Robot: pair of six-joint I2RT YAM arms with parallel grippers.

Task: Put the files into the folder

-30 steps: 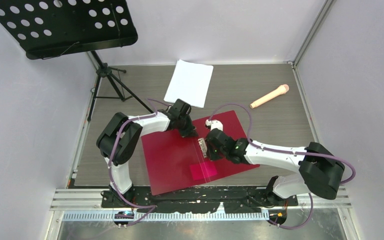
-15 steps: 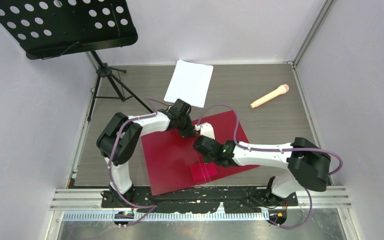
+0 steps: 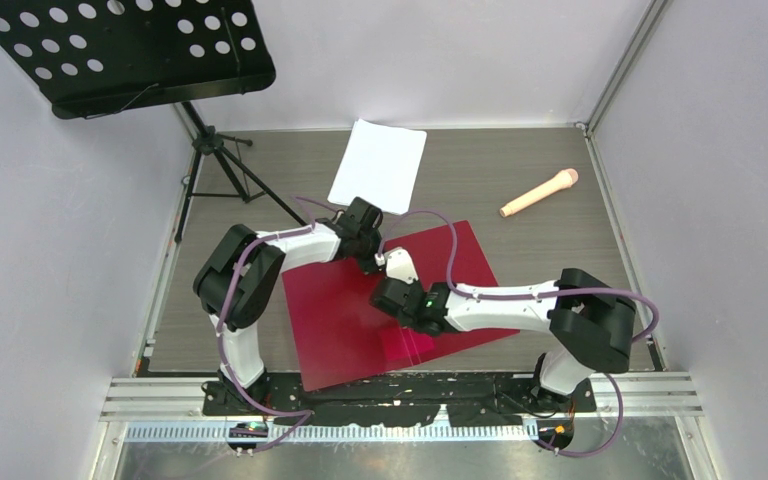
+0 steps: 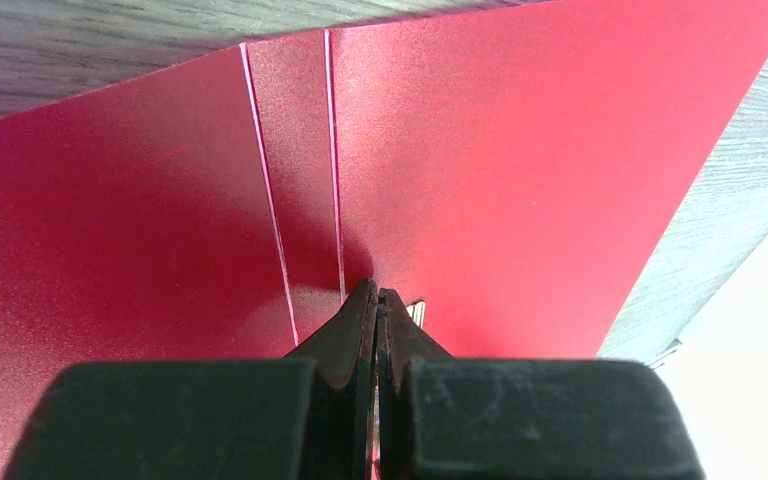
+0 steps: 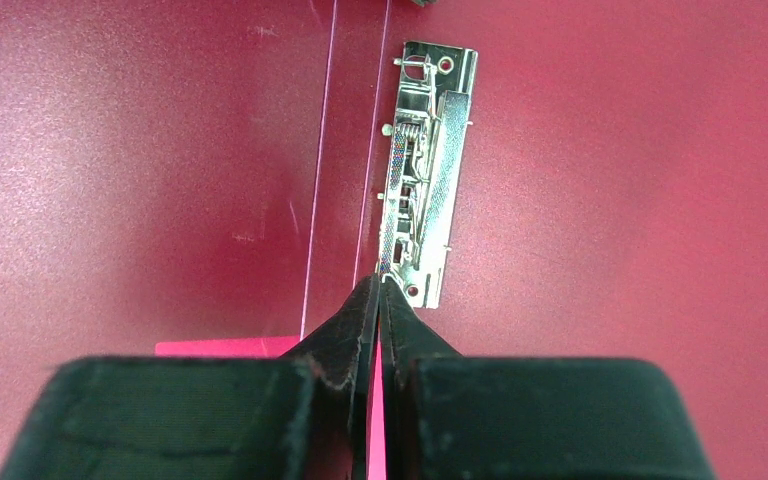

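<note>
Top external: folder lies open on near-centre bench. Left hand and right hand clenched, empty, at its middle. Files just beyond left hand, long axis near-far; I'd send left.

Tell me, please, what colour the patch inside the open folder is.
The patch is bright pink against the dark-red folder, clearest in the right wrist view.

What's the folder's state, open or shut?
Open: the folder lies spread flat, both inner panels and spine creases showing, metal clip exposed. The files lie outside it.
</note>
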